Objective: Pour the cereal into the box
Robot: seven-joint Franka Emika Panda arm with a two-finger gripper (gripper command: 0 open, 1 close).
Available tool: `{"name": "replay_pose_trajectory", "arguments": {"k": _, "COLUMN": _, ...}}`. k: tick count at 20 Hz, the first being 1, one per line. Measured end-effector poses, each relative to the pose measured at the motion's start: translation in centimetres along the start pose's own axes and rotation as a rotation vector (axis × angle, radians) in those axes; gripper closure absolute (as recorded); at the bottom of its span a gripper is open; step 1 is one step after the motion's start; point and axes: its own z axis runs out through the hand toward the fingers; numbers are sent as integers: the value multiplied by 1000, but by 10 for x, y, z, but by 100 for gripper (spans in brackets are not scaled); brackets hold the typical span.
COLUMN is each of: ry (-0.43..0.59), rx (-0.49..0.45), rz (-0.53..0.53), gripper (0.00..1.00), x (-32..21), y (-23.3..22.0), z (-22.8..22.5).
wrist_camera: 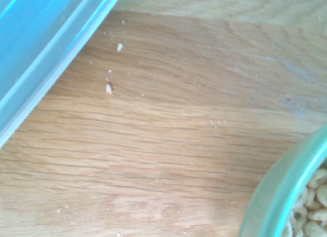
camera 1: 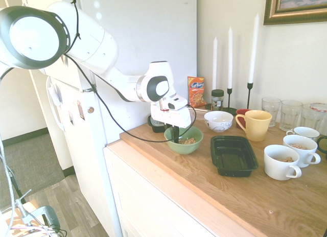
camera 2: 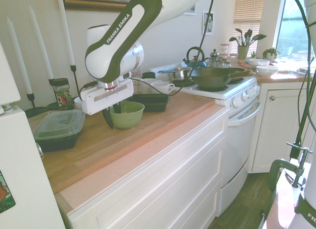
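First exterior view: we see the white arm (camera 1: 94, 45) reaching over the wooden counter (camera 1: 204, 196); "FRANKA EMIKA" reads clearly on it from the other side. Smaller than these, the black box (camera 1: 233, 156) lies open side up on the wood, near the green bowl (camera 1: 185, 145). Behind stands an orange snack packet (camera 1: 196, 92), whose brand looks to us like "Kurkure"; its smaller print is beyond us, as is the label on the dark-lidded jar (camera 1: 217, 99). The gripper (camera 2: 113, 113) has one finger outside the bowl and one inside, closed on its rim as far as we can judge. Smallest is the cereal (camera 1: 187, 141), a pale heap in the bowl, none of it visible in the box.

We take the step in hand to be securing the bowl for the pour. Next, we would lift it level, bring it over the box and tip it slowly, watching for slipping at the rim and bits falling on the wood.
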Motion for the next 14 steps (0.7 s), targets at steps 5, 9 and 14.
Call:
{"name": "replay_pose_trajectory", "arguments": {"k": 5, "ry": 5, "rx": 2, "rz": 7, "gripper": 100, "x": 5, "y": -4, "z": -4}}
{"name": "replay_pose_trajectory", "arguments": {"k": 9, "ry": 19, "rx": 17, "rz": 12, "gripper": 100, "x": 12, "y": -10, "z": -17}}
{"name": "replay_pose_trajectory", "arguments": {"k": 14, "ry": 33, "rx": 33, "rz": 22, "gripper": 100, "x": 20, "y": -20, "z": -37}}
